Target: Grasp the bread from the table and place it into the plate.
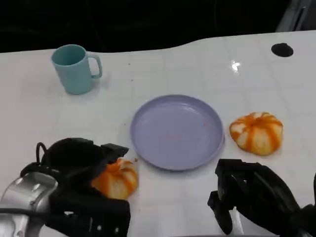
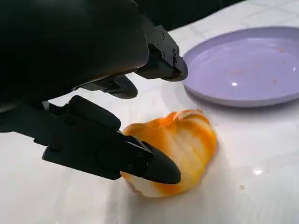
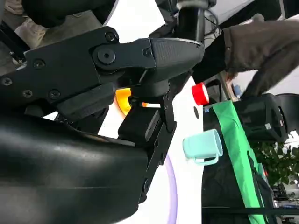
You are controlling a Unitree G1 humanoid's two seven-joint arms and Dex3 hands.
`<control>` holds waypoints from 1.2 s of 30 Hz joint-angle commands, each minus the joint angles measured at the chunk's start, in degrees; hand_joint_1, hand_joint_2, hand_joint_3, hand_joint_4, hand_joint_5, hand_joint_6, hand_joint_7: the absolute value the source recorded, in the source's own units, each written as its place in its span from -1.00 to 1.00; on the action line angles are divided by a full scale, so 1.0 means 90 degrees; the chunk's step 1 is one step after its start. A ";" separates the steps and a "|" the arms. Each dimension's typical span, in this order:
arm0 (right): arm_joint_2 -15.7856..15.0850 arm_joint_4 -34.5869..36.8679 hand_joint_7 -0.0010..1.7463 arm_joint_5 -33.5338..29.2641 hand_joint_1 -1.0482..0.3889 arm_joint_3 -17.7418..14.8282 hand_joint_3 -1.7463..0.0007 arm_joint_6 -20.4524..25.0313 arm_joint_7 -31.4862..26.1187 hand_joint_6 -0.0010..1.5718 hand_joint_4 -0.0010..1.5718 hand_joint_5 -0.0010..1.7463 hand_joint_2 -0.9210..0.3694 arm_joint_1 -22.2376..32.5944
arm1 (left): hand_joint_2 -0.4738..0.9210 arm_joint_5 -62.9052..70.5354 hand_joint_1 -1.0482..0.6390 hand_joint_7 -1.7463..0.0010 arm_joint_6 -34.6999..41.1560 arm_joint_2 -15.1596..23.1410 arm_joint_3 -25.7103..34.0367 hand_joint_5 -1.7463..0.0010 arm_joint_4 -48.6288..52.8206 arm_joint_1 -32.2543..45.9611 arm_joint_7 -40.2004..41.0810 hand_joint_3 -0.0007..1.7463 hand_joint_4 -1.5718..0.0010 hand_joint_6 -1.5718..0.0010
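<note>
We count two bread pieces, both round orange-and-white striped buns with segment lines like a small pumpkin. The near bread sits on the white table at lower left in the head view, just off the plate's near-left rim, not on the plate. The left wrist view shows this near bread glossy, orange on top fading to pale cream below, resting on the table near the plate. The second bread lies just beside the plate's right edge, apart from both hands.

One plate, lilac, round, shallow, sits mid-table with faint orange smears inside. One teal mug stands upright at far left, well apart from the plate; we also see it in the right wrist view.

The left hand is at the near bread: in the left wrist view one finger lies against the bread's side and the others arch above it with a gap, so it touches but we do not see a closed grip; fingers apart. The right hand hovers low at the near right of the plate, fingers curled inward with nothing in them.

A person's sleeve shows beside the table in the right wrist view, along with a green cloth and a red button. A dark round mark is on the table's far right.
</note>
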 commanded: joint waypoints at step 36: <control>-0.0175 -0.0133 0.70 0.0083 -0.82 -0.0199 0.60 0.0009 0.0129 0.35 0.58 0.84 -1.00 0.0035 | 0.96 -0.0171 -0.08 -0.20 -0.1057 0.0073 -0.0880 -1.00 0.2851 -0.0854 0.3880 -0.57 0.03 -0.08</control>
